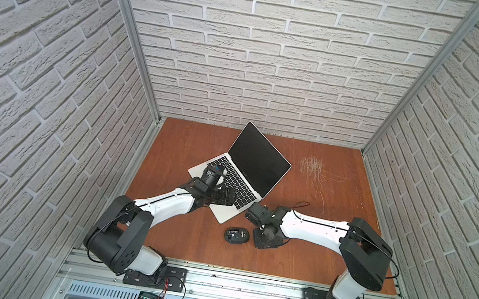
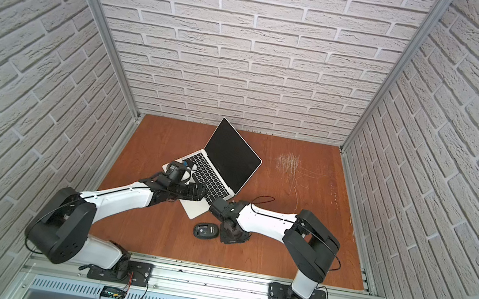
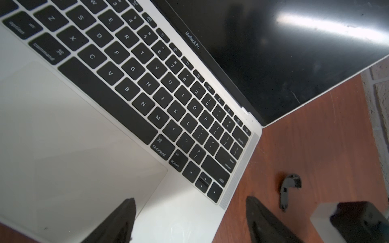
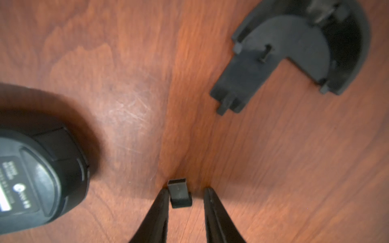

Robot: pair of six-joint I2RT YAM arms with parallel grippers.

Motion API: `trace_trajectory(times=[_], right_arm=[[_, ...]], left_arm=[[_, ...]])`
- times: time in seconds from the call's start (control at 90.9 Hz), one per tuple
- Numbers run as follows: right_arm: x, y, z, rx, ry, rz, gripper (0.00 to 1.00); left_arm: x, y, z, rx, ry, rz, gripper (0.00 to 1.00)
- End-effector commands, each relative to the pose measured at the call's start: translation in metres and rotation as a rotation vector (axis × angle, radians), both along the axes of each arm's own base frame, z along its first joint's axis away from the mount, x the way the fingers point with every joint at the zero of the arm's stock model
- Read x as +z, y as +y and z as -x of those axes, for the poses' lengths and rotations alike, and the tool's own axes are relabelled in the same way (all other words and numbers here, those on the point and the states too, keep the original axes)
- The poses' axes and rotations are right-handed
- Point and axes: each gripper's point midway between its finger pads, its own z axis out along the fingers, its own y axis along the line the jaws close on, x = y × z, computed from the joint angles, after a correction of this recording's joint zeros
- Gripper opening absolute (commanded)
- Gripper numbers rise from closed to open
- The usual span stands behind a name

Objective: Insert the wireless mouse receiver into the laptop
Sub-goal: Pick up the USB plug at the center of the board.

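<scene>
The silver laptop [image 1: 259, 159] [image 2: 232, 155] stands open at an angle in the middle of the table, its screen dark. My left gripper [image 3: 189, 198] hangs open over the laptop's [image 3: 63, 126] palm rest. One finger is above the trackpad corner and the other is past the right edge, over the wood. The wireless mouse receiver [image 4: 180, 193], a tiny black nub, lies on the table between my right gripper's [image 4: 186, 189] fingers. One finger touches it and a gap shows at the other. The receiver is hidden in both top views.
The black mouse [image 1: 237, 236] [image 2: 205, 230] [image 4: 35, 178] lies belly up just in front of the laptop, close beside my right gripper. Its curved black cover [image 4: 294, 52] [image 3: 289, 189] lies nearby on the wood. A scratched patch [image 1: 311, 167] marks the table's far right. Brick walls enclose three sides.
</scene>
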Motion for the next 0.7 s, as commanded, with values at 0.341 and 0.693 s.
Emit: trace_trajectory(times=[0.341,0.693], right_arm=[[-0.010,-0.005,0.003,0.156,-0.012,0.043,0.21],[0.034,0.017,-0.055,0.498,-0.197,-0.095,0.20]], left_arm=[[0.008,-0.012,-0.004,-0.044,-0.031,0.079,0.86],[0.016,-0.038,-0.030,-0.112,-0.018,0.296,0.59]])
